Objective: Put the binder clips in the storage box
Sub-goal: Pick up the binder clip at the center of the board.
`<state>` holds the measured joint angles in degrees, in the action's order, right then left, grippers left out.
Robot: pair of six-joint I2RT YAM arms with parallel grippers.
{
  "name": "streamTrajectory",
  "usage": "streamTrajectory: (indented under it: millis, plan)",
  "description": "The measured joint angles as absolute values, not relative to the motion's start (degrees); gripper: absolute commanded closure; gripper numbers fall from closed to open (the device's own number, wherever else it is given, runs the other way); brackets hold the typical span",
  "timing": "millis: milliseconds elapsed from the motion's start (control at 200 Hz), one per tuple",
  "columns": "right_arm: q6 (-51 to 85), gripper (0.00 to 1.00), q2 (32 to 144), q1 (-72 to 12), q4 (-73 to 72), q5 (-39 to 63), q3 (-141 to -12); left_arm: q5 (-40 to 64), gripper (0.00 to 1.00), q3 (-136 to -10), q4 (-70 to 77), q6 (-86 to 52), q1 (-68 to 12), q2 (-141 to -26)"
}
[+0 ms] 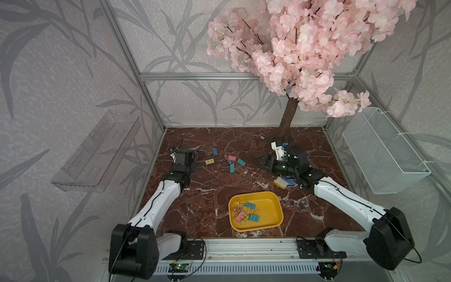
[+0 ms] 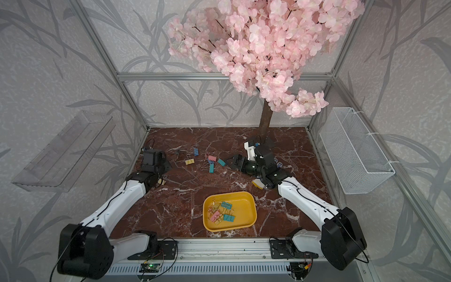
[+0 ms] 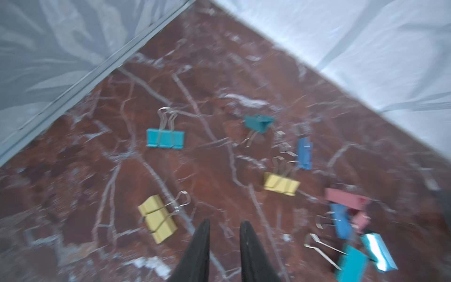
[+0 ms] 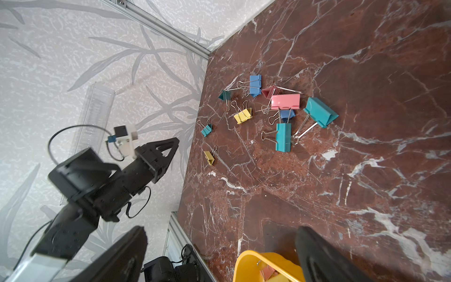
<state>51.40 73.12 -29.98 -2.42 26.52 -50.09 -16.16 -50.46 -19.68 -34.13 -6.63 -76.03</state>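
Right gripper (image 4: 222, 230) gaped wide, empty; left gripper (image 3: 225, 222) stood slightly parted, empty. Storage box (image 1: 271, 207) at six o'clock held binder clips (image 1: 253, 217); loose clips (image 1: 230, 157) lay toward eleven.

Soft, even light; left wrist view motion-blurred, the rest sharp, both top views bowed at edges.

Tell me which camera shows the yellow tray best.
Either top view: the whole yellow tray shows, rim all round, binder clips inside. The right wrist view catches only one corner; the left wrist view misses it.
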Motion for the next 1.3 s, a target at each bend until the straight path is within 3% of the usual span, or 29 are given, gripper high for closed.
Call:
streamTrajectory:
  millis: [65, 200, 300, 550, 805, 1090, 1305]
  plan:
    - [51.4, 0.01, 73.1, -30.0, -2.3, 26.3, -50.1, -19.9, 0.73, -55.7, -23.2, -33.5, -6.8, -83.3]
    - [51.4, 0.01, 72.8, -30.1, -2.3, 25.6, -49.8, -25.2, 0.58, -59.5, -26.9, -31.5, -7.1, -91.6]
    - [51.6, 0.01, 72.5, -30.1, -2.3, 25.5, -49.6, -28.0, 0.57, -60.9, -29.6, -30.3, -7.1, -96.2]
    - [51.6, 0.01, 72.3, -30.1, -2.3, 25.2, -49.6, -30.5, 0.67, -61.9, -32.8, -28.5, -7.1, -101.6]
    - [51.6, 0.01, 72.3, -30.1, -2.3, 25.1, -49.6, -32.8, 1.0, -61.9, -34.5, -27.8, -7.1, -102.4]
    - [51.6, 0.01, 72.3, -30.1, -2.3, 24.9, -49.6, -25.7, 1.0, -62.8, -36.5, -26.5, -8.1, -97.5]
    - [51.1, 0.01, 72.6, -29.8, -2.5, 25.2, -49.7, -13.5, 1.0, -68.0, -37.5, -22.7, -18.5, -86.8]
